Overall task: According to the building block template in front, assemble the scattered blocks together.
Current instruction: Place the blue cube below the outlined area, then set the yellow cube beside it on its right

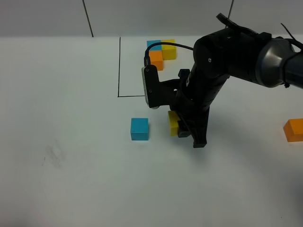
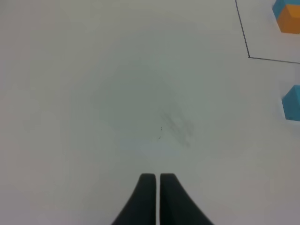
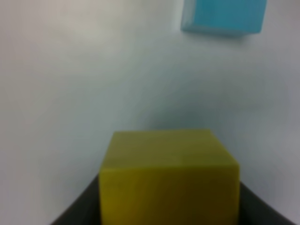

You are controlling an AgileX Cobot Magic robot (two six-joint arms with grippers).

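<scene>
My right gripper [image 1: 181, 128] reaches across the middle and is shut on the yellow cube [image 1: 173, 123], holding it clear above the table. In the right wrist view the yellow cube [image 3: 168, 178] fills the space between the dark fingers [image 3: 77, 214], with the blue cube [image 3: 222, 16] beyond it. On the table the blue cube [image 1: 139, 129] lies a short gap to the left of the yellow one. The orange cube [image 1: 294, 130] sits far right. The template [image 1: 161, 51] stands at the back. My left gripper [image 2: 157, 180] is shut and empty over bare table.
A thin black line [image 1: 119, 66] runs down the template's left side and turns right at a corner near the right arm's wrist camera [image 1: 149, 87]. The left wrist view catches the line's corner [image 2: 249, 57], the blue cube [image 2: 293, 103] and part of the template [image 2: 287, 14].
</scene>
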